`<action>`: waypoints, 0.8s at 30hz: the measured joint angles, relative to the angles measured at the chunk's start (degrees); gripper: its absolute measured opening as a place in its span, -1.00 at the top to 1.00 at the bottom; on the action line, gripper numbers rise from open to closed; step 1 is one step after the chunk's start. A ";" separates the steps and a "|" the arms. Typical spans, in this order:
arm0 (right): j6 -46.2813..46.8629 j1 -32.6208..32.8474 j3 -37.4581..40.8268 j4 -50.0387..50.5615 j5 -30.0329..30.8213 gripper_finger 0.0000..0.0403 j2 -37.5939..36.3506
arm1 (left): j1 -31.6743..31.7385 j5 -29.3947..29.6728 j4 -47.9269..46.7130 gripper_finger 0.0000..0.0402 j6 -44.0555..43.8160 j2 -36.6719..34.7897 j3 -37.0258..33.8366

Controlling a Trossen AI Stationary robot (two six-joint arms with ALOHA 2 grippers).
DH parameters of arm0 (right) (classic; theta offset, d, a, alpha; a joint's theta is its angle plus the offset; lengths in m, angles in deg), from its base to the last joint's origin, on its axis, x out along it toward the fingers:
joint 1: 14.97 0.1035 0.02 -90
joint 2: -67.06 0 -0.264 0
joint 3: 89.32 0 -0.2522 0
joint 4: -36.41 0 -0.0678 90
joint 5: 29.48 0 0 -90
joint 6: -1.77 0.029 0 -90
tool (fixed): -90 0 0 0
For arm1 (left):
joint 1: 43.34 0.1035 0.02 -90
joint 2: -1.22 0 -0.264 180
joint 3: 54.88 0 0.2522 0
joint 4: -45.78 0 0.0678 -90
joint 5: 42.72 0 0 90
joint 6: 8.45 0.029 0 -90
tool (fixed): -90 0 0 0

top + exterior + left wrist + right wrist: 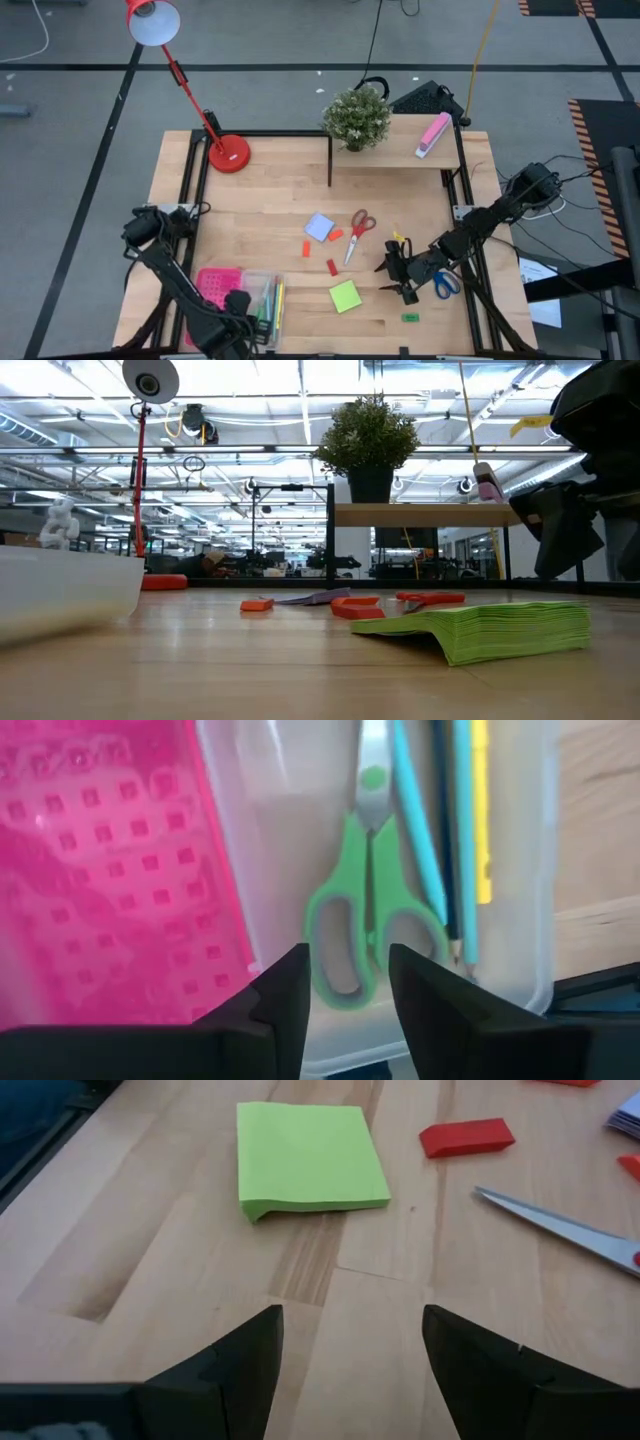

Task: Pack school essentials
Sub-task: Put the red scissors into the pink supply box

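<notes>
While the left gripper [345,990] hangs open, holding nothing, over the green-handled scissors [368,910] in the clear box [525,920], the right gripper [350,1345] sits open and empty above the tabletop [150,1230] near the green note pad [308,1156].

Overhead and table-level views share the green note pad [345,296], perhaps nearest the low camera.

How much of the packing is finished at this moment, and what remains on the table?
Done: the green scissors and several pens lie in the clear box. The left gripper hangs open above them, holding nothing. The right gripper is open and empty near the green note pad. Left on the table: that pad, the blue pad, red scissors, blue scissors and the small blocks.
</notes>
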 joint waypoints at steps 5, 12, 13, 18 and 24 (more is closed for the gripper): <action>-0.55 -0.13 0.00 0.03 0.16 -0.16 0.00 | 0.29 4.58 -0.50 0.30 3.54 -0.09 0.00; -5.53 -3.98 -0.04 0.04 4.41 -0.16 -0.36 | 0.61 16.93 -3.03 0.30 9.44 -0.09 0.00; -6.87 -5.20 -0.25 0.36 4.28 -0.16 -0.66 | 0.71 19.40 -3.24 0.30 10.65 -0.11 0.00; -19.22 -11.56 -2.85 3.51 4.11 -0.13 -3.30 | 1.94 27.84 -4.28 0.30 18.12 -0.13 0.00; -36.63 -22.45 -7.14 9.60 -6.07 0.02 -4.51 | 4.00 31.00 -5.84 0.30 25.54 -0.16 0.00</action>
